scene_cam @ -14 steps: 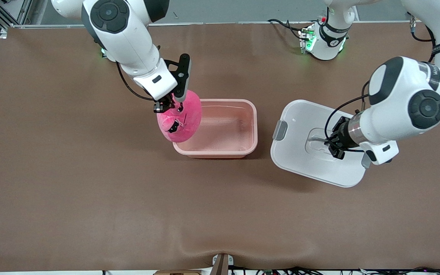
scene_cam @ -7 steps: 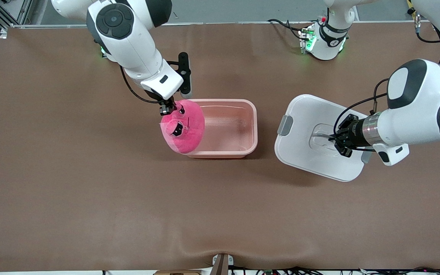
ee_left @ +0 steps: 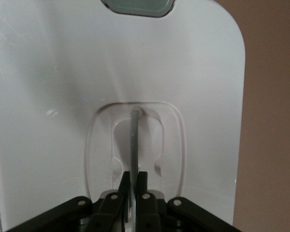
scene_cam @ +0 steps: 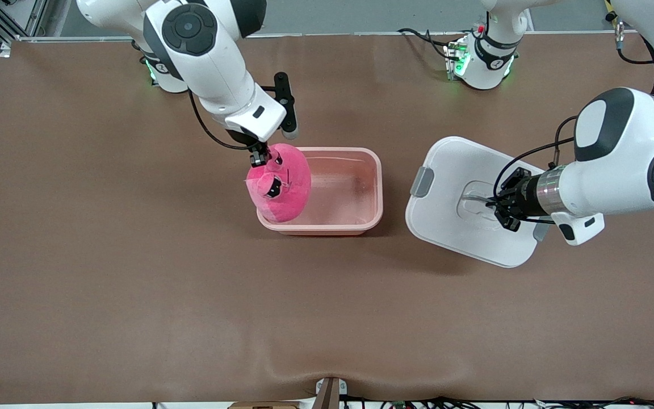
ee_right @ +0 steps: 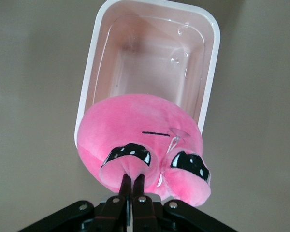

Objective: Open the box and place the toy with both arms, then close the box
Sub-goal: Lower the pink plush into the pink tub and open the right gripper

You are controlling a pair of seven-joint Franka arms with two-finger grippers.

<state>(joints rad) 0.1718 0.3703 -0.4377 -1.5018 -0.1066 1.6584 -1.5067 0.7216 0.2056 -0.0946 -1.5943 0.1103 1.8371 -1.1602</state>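
Note:
The open pink tub of the box [scene_cam: 355, 187] stands mid-table; it also shows in the right wrist view [ee_right: 150, 63]. My right gripper [scene_cam: 259, 156] is shut on a fold of the bright pink plush toy [scene_cam: 281, 184] and holds it over the tub's end toward the right arm; in the right wrist view the toy [ee_right: 145, 140] hangs from the right gripper [ee_right: 133, 179]. My left gripper [scene_cam: 500, 211] is shut on the clear handle [ee_left: 134, 140] of the white lid [scene_cam: 463, 199], held tilted above the table beside the tub. A grey clip [scene_cam: 421, 182] shows on the lid.
Bare brown table surface [scene_cam: 191, 295] lies all round the tub and lid. The arm bases with green lights [scene_cam: 477, 59] stand at the table's edge away from the front camera.
My right gripper has carried the toy farther over the tub, toward the left arm's end. My left gripper has shifted the lid slightly, still gripping its handle.

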